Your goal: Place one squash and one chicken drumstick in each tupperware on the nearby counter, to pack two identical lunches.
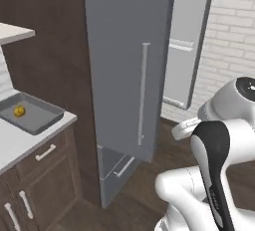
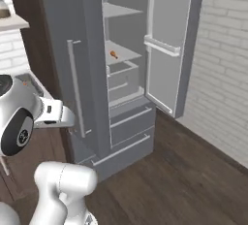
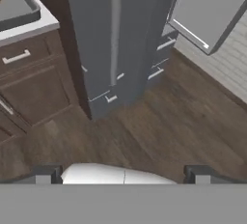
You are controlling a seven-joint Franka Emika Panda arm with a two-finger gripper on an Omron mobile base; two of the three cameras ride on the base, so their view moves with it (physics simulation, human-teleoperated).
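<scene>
At the far left of the left base view, a grey tupperware (image 1: 36, 117) sat on the pale counter (image 1: 22, 143), with a small yellow squash (image 1: 19, 111) lying inside it near its left end. Below it ran dark wood cabinets (image 1: 47, 175) with pale handles. At the centre of that view stood a tall grey fridge (image 1: 127, 75), its near door partly open and its long handle (image 1: 143, 93) running down the panel; the white arm (image 1: 214, 165) filled the lower right. In the right base view the fridge's far door (image 2: 169, 44) hung open at upper centre, and a small orange-brown chicken drumstick (image 2: 114, 54) lay on a middle shelf (image 2: 121, 53) inside, above a drawer. In the hand view the corner of the tupperware showed at upper left on the counter, the fridge's lower drawers at centre, and dark wood floor (image 3: 159, 126) below. The gripper (image 3: 123, 174) stood at the bottom edge, its two dark tips far apart at the widest spread and holding nothing.
</scene>
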